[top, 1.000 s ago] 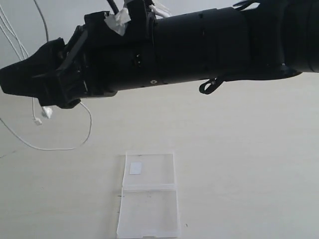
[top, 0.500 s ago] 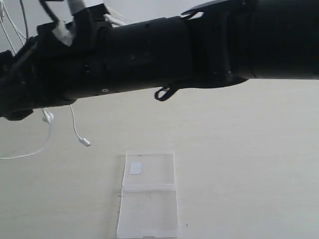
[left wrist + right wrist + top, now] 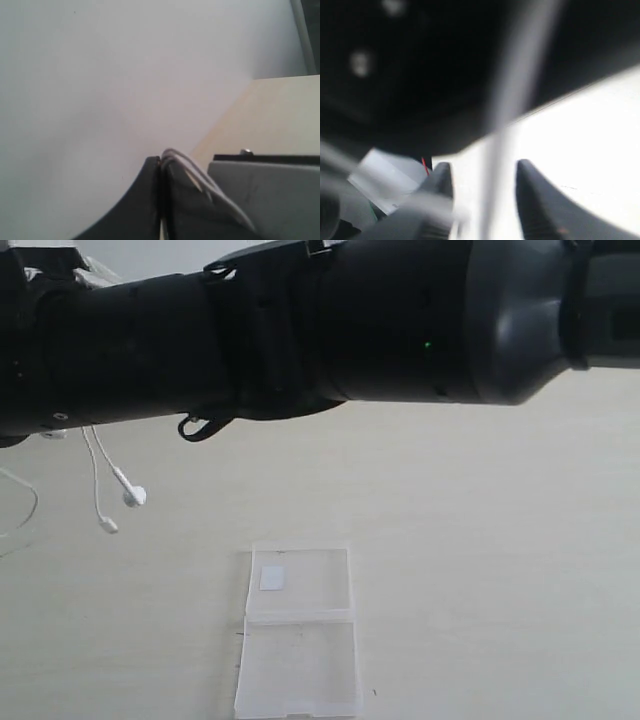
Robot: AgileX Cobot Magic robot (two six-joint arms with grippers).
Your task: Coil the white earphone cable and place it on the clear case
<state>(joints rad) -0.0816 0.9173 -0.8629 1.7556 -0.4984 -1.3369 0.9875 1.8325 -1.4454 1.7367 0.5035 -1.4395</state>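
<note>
The white earphone cable (image 3: pixel 95 468) hangs at the left of the exterior view, its two earbuds (image 3: pixel 133 497) dangling above the table. The clear case (image 3: pixel 298 640) lies open and flat near the front, with a white label (image 3: pixel 272 578) in its far half and nothing on it. My left gripper (image 3: pixel 161 161) is shut on several strands of the cable (image 3: pixel 196 175). My right gripper (image 3: pixel 482 170) stands open, with a blurred cable strand (image 3: pixel 495 190) running between its fingers. The right arm (image 3: pixel 330 330) reaches across the top to the left, and its jaws are outside the exterior view.
A pale tabletop (image 3: pixel 480 570) spreads around the case. A thin loop of cable (image 3: pixel 25 515) lies at the table's far left edge. The black arm hides most of the back of the scene.
The right arm has slid further left across the exterior view. The earbuds have swung and now hang lower and closer together. The cable loop on the table has pulled leftward.
</note>
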